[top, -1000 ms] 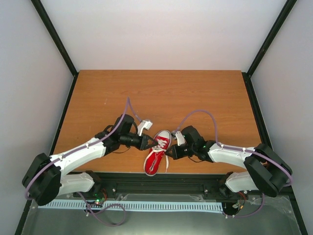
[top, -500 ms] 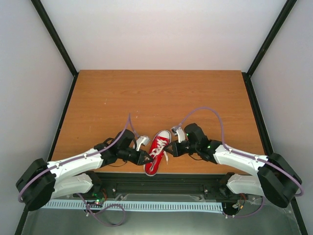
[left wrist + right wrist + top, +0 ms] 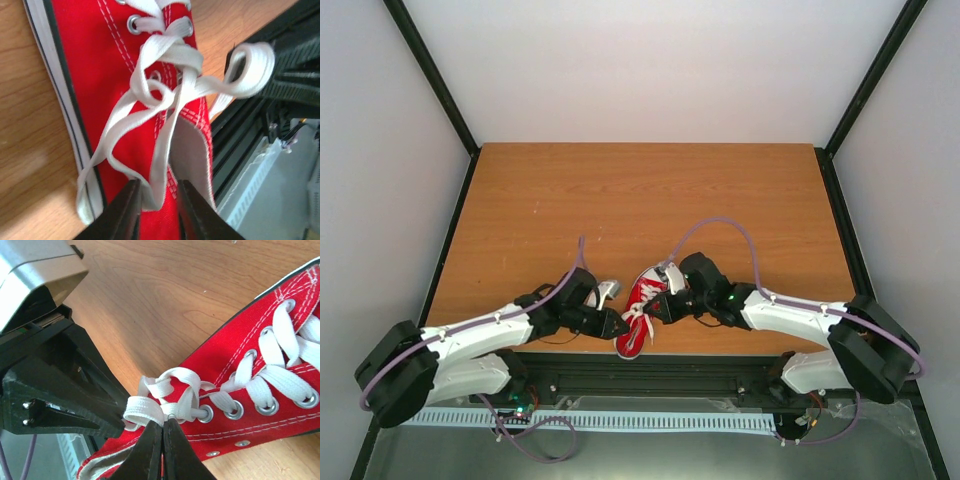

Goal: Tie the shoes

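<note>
Inspecting the near edge of the table (image 3: 650, 200), I found the red sneaker (image 3: 642, 312) lying heel-nearest, toe angled away, closely flanked by the right gripper (image 3: 163, 424), pinched shut on a lace loop (image 3: 145, 412), and the left gripper (image 3: 159, 187), slightly parted around a lace strand (image 3: 161, 155).

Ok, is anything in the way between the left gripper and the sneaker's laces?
Nothing visible stands between them. The left gripper straddles a strand of the white laces at the collar of the red sneaker, with its jaws slightly apart.
</note>
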`<state>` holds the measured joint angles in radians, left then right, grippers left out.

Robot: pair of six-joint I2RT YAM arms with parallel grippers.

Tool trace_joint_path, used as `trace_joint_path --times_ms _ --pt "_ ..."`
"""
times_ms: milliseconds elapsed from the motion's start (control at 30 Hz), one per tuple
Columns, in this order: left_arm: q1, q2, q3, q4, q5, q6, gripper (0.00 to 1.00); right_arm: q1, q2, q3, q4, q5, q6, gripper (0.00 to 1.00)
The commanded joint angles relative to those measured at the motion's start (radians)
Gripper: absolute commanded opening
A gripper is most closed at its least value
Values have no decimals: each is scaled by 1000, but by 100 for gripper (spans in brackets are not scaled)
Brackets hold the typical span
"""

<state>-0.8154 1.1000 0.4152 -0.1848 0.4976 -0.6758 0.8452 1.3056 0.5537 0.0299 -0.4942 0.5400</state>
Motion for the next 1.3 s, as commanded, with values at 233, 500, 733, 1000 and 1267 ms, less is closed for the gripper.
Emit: trace_joint_path --times_ms 233,500,733,1000,1267 --pt "9 -201 85 -212 -131 -24 64 8 13 -11 4 31 -3 3" --pt "129 -98 119 -117 -93 -60 58 8 20 -15 10 34 -4 3" --pt "145 60 124 36 -18 -89 43 8 21 -15 14 34 -1 3" --pt "151 133 137 69 -20 -87 34 8 33 -13 28 25 3 3" --pt "152 162 143 125 -18 -115 31 8 35 -15 30 22 1 3"
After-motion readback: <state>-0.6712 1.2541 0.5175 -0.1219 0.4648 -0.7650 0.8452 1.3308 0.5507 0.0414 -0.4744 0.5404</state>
